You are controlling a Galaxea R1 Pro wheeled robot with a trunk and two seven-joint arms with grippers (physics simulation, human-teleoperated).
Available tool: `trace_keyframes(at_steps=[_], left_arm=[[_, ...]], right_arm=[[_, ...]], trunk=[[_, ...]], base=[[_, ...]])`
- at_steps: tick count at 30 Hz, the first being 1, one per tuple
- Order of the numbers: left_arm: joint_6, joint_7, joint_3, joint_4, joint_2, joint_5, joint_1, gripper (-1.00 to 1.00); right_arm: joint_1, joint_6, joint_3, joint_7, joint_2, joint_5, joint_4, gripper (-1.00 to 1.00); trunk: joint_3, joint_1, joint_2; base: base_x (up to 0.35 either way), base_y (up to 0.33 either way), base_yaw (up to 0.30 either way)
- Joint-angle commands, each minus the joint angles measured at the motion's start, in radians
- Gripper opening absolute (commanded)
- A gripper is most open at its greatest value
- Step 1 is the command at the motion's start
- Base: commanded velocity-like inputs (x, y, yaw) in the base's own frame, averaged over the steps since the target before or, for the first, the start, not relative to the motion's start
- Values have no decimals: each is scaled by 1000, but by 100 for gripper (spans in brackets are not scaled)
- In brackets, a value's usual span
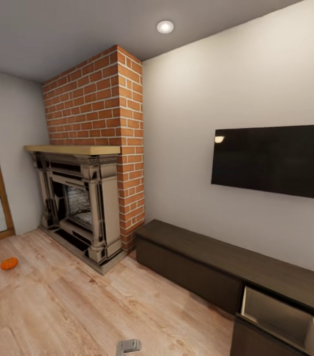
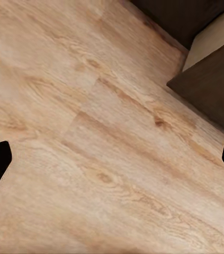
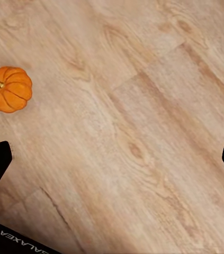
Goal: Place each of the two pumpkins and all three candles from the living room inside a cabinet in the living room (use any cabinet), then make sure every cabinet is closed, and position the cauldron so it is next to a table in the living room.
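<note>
Both arms hang low over the plank floor with nothing between their fingers. The left gripper is spread wide, its dark fingertips at the two edges of its wrist view with only bare wood between them; the right gripper is spread the same way and equally empty. A pumpkin lies on the floor ahead of the right gripper and off to one side of its fingers, clear of them and upright on its base with the stem showing. In the head view a pumpkin sits on the floor well away from the cabinet, near the glass door beside the fireplace (whether it is the same one the right wrist sees, I cannot tell). The cabinet runs along the wall under the dark screen, and one drawer stands pulled out, pale inside, near the left gripper's side. That open drawer reads as the intended drop point, and the released fingers suit an approach, so the next job is probably closing in on a pumpkin. No candles or cauldron can be placed from here.
</note>
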Motion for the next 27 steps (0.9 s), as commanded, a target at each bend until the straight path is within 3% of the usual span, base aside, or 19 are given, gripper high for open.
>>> trace_keyframes(at_steps=[1,19,27], left_arm=[[8,-2,-1,-2,0,10,0,100],[8,-3,0,-1,0,10,0,100],[8,-3,-1,-2,-1,10,0,100]], right_arm=[[-1,-4,7,4,0,-11,2,100],[-1,-4,7,4,0,-11,2,100],[-1,-5,7,3,0,-11,3,100]], trunk=[[-1,0,-1],[-1,0,-1],[-1,0,-1]], base=[[-2,3,274],[-3,0,274],[-245,0,249]])
